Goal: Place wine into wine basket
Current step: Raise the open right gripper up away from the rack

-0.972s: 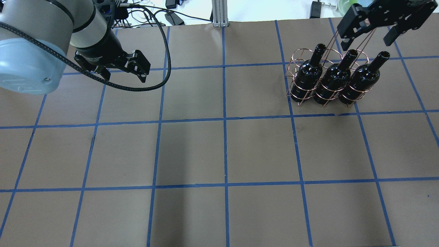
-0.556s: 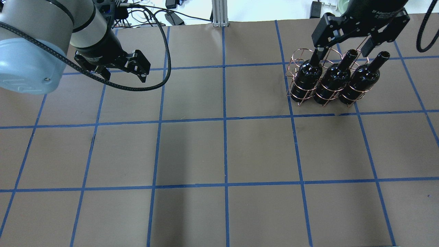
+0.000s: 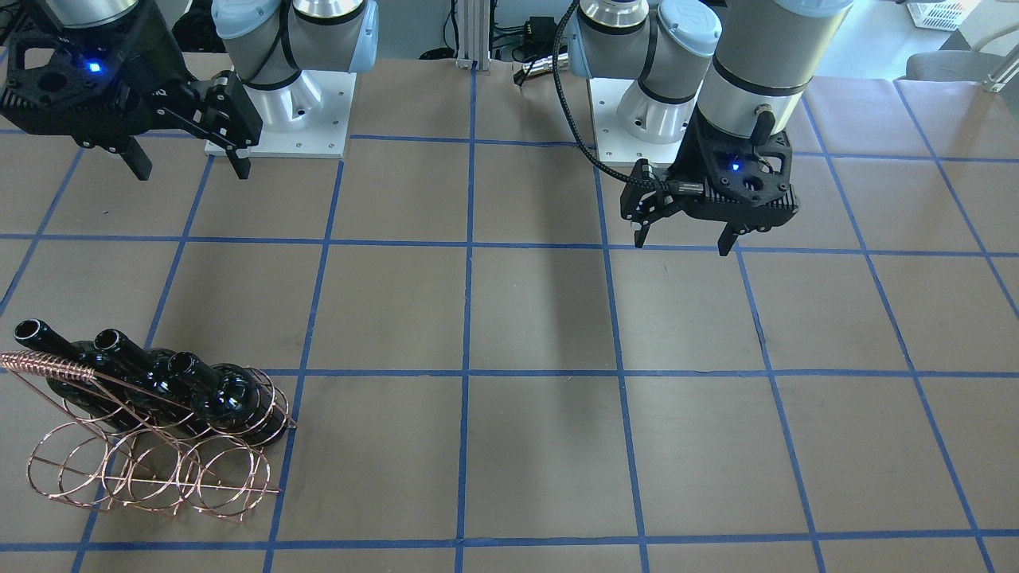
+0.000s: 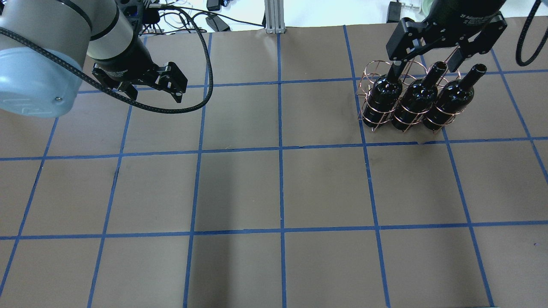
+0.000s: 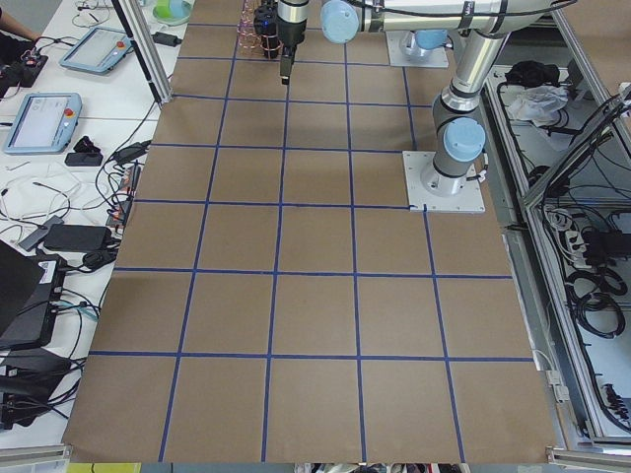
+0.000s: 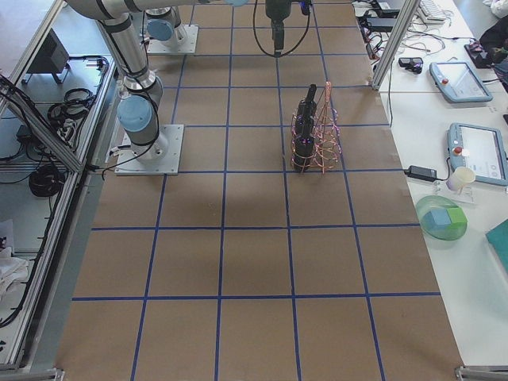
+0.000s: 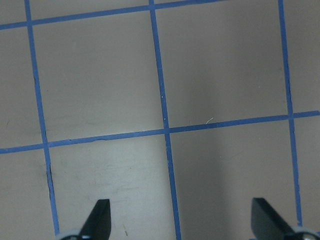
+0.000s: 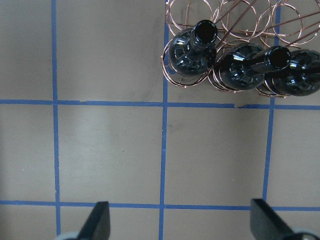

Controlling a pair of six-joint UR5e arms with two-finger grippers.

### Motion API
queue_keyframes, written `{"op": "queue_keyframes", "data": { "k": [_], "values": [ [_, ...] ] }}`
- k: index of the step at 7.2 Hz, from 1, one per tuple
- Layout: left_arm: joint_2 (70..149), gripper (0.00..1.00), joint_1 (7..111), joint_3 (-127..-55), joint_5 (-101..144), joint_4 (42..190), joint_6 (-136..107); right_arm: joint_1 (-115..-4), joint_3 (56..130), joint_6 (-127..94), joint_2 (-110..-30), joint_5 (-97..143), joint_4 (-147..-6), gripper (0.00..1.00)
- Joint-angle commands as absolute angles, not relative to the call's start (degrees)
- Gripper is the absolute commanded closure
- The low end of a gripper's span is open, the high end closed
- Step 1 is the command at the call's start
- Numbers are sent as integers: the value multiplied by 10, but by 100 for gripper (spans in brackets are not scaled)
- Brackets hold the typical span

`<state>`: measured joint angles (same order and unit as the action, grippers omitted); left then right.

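Three dark glass wine bottles (image 4: 383,96) (image 4: 417,100) (image 4: 449,100) lie tilted in the rings of the copper wire wine basket (image 4: 369,70) at the far right of the table. Their necks point up and away from me. They also show in the front view (image 3: 231,402), inside the basket (image 3: 159,477), and at the top of the right wrist view (image 8: 192,50). My right gripper (image 4: 425,60) (image 3: 191,165) is open and empty, high above the table on my side of the basket, touching nothing. My left gripper (image 4: 155,95) (image 3: 683,241) is open and empty over bare table at the far left.
The brown table has a blue tape grid. Cables and power bricks (image 4: 214,21) lie beyond its far edge beside an aluminium post (image 4: 274,17). The basket's twisted handle (image 3: 48,366) sticks up beside the bottle necks. Tablets and a bowl (image 6: 440,218) sit on the side bench.
My right gripper has moved left and nearer, and now appears over the bottle necks, still open. The bottles, the basket and my left arm have not moved.
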<state>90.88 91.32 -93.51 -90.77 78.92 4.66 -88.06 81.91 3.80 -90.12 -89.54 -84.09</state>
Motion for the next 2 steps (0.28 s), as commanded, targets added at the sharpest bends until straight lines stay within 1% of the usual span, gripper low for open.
{"op": "queue_keyframes", "data": {
  "k": [1,2],
  "values": [
    [909,0,913,-935,-908,789,47,-881,819,41,-898,-896,-841,0],
    [909,0,913,-936,-908,790,47,-881,819,41,-899,-897,-840,0]
  ]
}}
